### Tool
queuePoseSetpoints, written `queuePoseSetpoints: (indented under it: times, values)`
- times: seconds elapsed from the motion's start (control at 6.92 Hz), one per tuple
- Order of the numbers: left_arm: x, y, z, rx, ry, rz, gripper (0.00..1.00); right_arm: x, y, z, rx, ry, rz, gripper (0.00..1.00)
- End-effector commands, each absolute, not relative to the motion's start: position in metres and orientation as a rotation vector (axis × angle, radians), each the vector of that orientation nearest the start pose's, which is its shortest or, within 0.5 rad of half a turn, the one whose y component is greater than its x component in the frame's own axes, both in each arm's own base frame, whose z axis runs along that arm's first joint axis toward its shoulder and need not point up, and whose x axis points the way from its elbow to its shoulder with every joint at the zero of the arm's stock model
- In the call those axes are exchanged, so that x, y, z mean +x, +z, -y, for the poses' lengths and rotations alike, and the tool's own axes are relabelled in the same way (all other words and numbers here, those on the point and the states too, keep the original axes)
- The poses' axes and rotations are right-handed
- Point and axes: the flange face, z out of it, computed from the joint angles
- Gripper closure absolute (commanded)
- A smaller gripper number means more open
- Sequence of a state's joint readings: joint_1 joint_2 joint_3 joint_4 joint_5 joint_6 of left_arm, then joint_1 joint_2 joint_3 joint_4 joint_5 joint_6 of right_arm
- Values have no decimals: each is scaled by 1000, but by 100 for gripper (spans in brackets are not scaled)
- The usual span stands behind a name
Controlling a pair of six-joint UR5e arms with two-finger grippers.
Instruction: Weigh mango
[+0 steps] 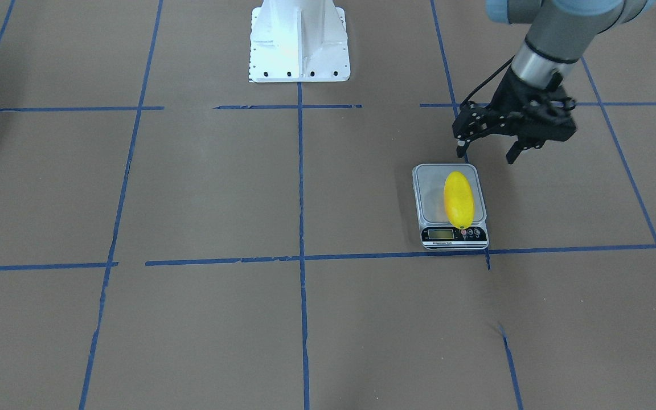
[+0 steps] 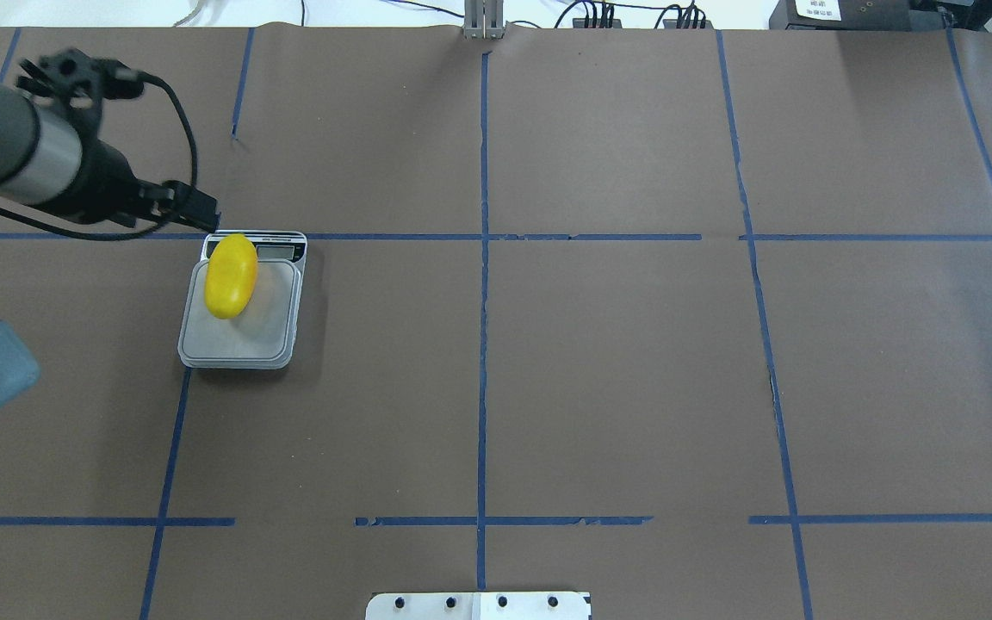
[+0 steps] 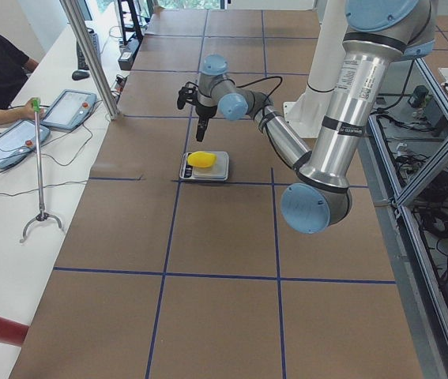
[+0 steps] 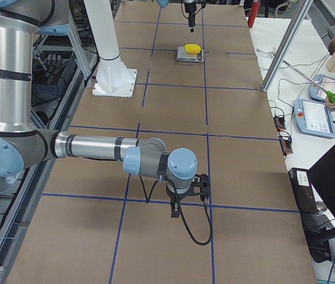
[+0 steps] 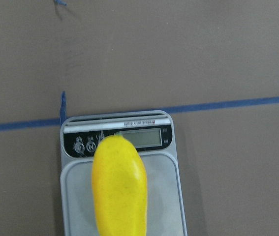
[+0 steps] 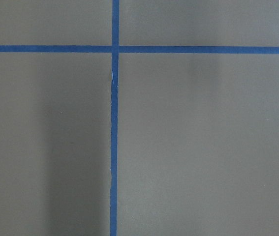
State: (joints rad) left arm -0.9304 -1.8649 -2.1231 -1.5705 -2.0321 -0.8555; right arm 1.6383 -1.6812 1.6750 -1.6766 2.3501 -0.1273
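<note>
Mango (image 1: pixel 458 199) on scale (image 1: pixel 430 193), tip hiding buttons (image 1: pixel 472 232), readout (image 1: pixel 441 234) illegible, left end effector (image 1: pixel 487 155) spread apart, right end effector (image 4: pixel 189 190) open too

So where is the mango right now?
Overhead view, left side: the mango lies on the scale, one end overhanging its display, near the left end effector.

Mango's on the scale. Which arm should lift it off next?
Left, probably. Its end effector hangs open beside the scale with the mango; the right end effector is far down the table.
</note>
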Motion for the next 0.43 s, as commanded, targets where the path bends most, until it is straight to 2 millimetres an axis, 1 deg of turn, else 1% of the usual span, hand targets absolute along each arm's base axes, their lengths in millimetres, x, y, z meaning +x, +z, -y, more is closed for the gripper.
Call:
queuePoseSetpoints:
  times: [0.0,0.14,0.29]
  values:
    - [172,220,435,346,-47,-862,0,93,670,431,-31,-12,785,0]
    - [149,230,445,329,-89,-839,0,93,670,431,-31,-12,785,0]
    - [138,257,453,282,-78,-821,0,93,669,431,-30,-13,785,0]
